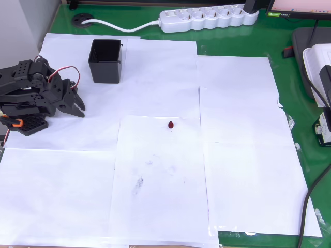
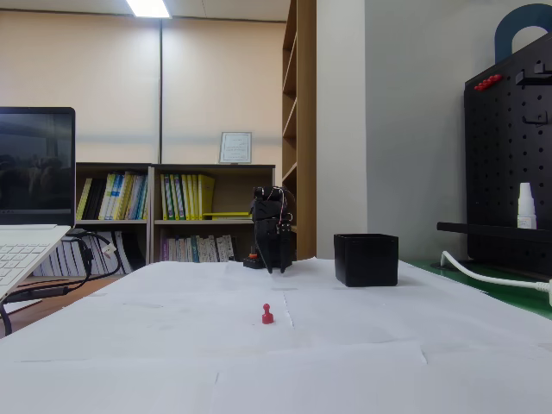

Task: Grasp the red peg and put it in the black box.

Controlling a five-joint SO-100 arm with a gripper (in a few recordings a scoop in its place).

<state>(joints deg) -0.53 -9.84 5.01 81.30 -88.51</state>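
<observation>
Red peg [image 2: 267,315] stands nearest on white paper [image 1: 243,170] mid-table, well apart from the black box [image 1: 106,61] at far left in the overhead view. Gripper [image 1: 78,105] is folded near the box, jaws slightly parted, holding nothing. Peg looks tiny, light, rigid; pinch it low across the body.

Peg [image 1: 170,124] on paper [image 1: 160,170], apart from box [image 1: 105,61]
</observation>
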